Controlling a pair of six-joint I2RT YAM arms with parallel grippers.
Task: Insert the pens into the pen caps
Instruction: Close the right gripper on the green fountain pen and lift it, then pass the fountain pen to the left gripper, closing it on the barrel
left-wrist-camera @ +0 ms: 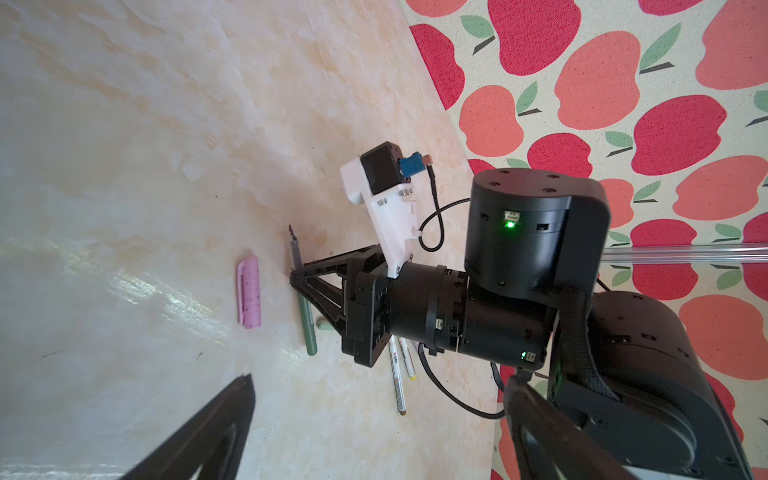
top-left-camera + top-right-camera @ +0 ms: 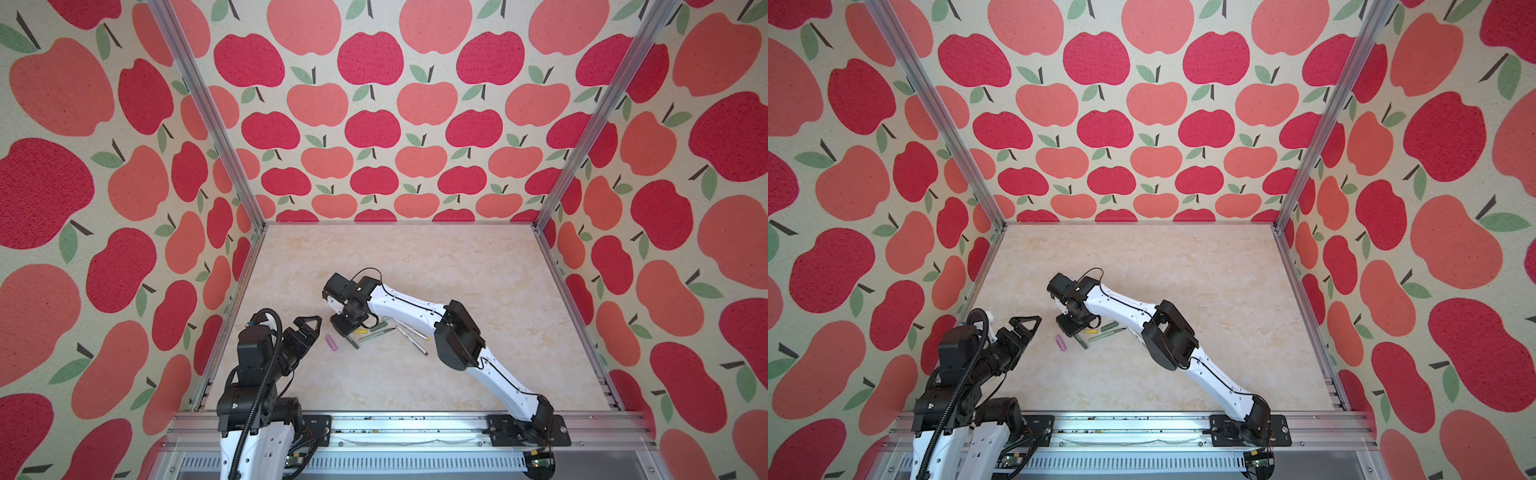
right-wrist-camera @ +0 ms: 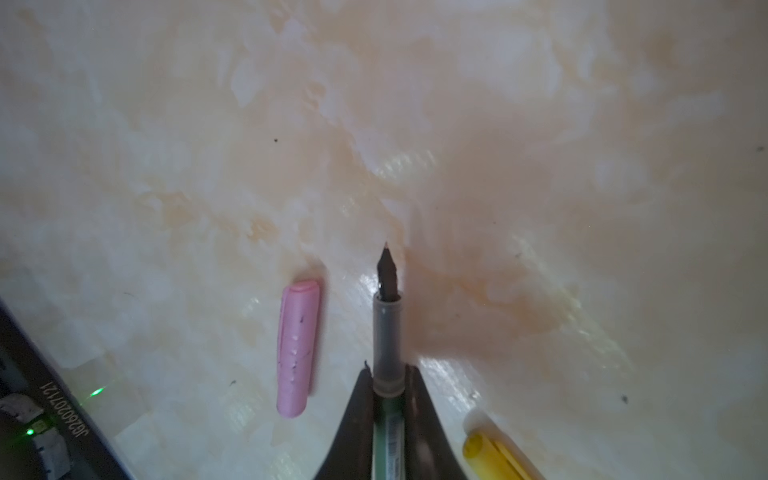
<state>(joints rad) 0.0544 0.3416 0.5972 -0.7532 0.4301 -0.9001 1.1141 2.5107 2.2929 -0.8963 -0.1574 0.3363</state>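
Note:
My right gripper (image 3: 387,374) is shut on the dark green pen (image 3: 387,324), which lies low at the table with its dark tip pointing out past the fingers. In both top views this gripper (image 2: 348,333) points down at the left end of the pen pile. A pink pen cap (image 3: 298,353) lies just beside the pen, apart from it, and a yellow cap (image 3: 490,453) lies on the other side. My left gripper (image 2: 309,329) hangs open and empty to the left of the pink cap (image 2: 332,342). The left wrist view shows the gripped pen (image 1: 306,320) and the pink cap (image 1: 249,291).
More pens and caps lie right of my right gripper: a pale green pen (image 2: 376,336), a green cap (image 2: 380,326), two white-grey pens (image 2: 413,338). The right forearm (image 2: 407,307) passes over them. Apple-patterned walls (image 2: 124,249) enclose the marble table (image 2: 395,257).

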